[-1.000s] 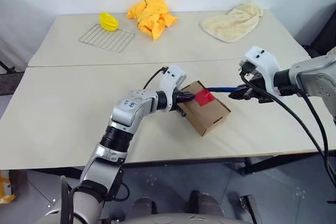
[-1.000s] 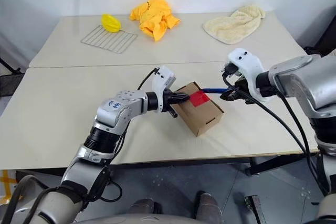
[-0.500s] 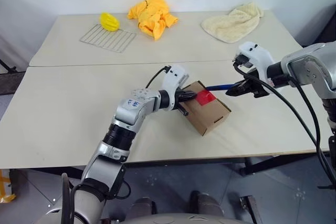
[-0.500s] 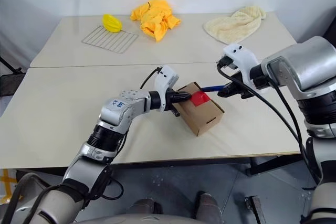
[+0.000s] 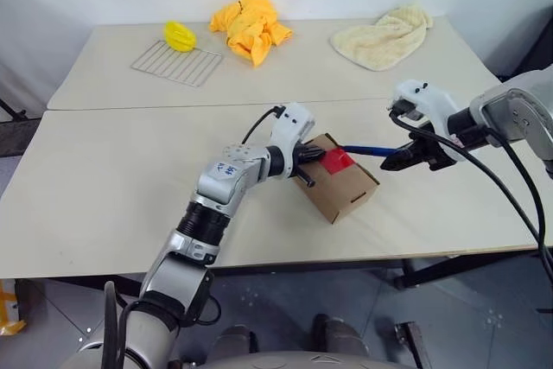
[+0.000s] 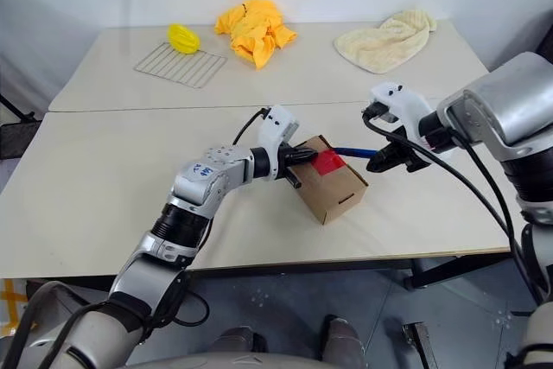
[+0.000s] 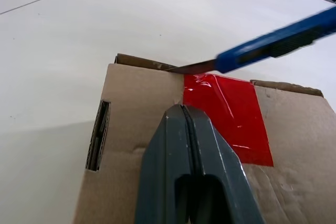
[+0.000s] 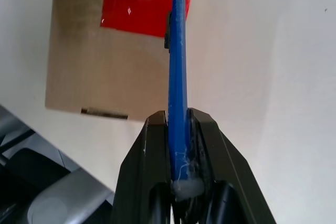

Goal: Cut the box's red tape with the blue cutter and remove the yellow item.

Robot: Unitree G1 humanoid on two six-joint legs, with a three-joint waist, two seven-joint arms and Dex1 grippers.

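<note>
The brown cardboard box (image 5: 347, 194) lies on the near table, its flaps closed under the red tape (image 5: 338, 160). My left gripper (image 5: 313, 155) is shut, and its tips (image 7: 182, 109) rest on the box top (image 7: 131, 108) at the tape's edge (image 7: 228, 111). To the right of the box, my right gripper (image 5: 406, 160) is shut on the blue cutter (image 5: 367, 150). The cutter's blade (image 7: 191, 68) touches the box's far edge where the tape begins. In the right wrist view the cutter (image 8: 177, 51) runs out over the tape (image 8: 136, 3). The yellow item is visible.
On the far table stand a wire rack (image 5: 177, 62) with a lemon-shaped yellow object (image 5: 179, 35), a yellow-orange cloth (image 5: 251, 23) and a cream towel (image 5: 384, 36). The table's front edge runs close below the box.
My right wrist has swung and turned, changing the cutter's angle, while the blade tip stays at the red tape. The left gripper and the box have kept their place.
</note>
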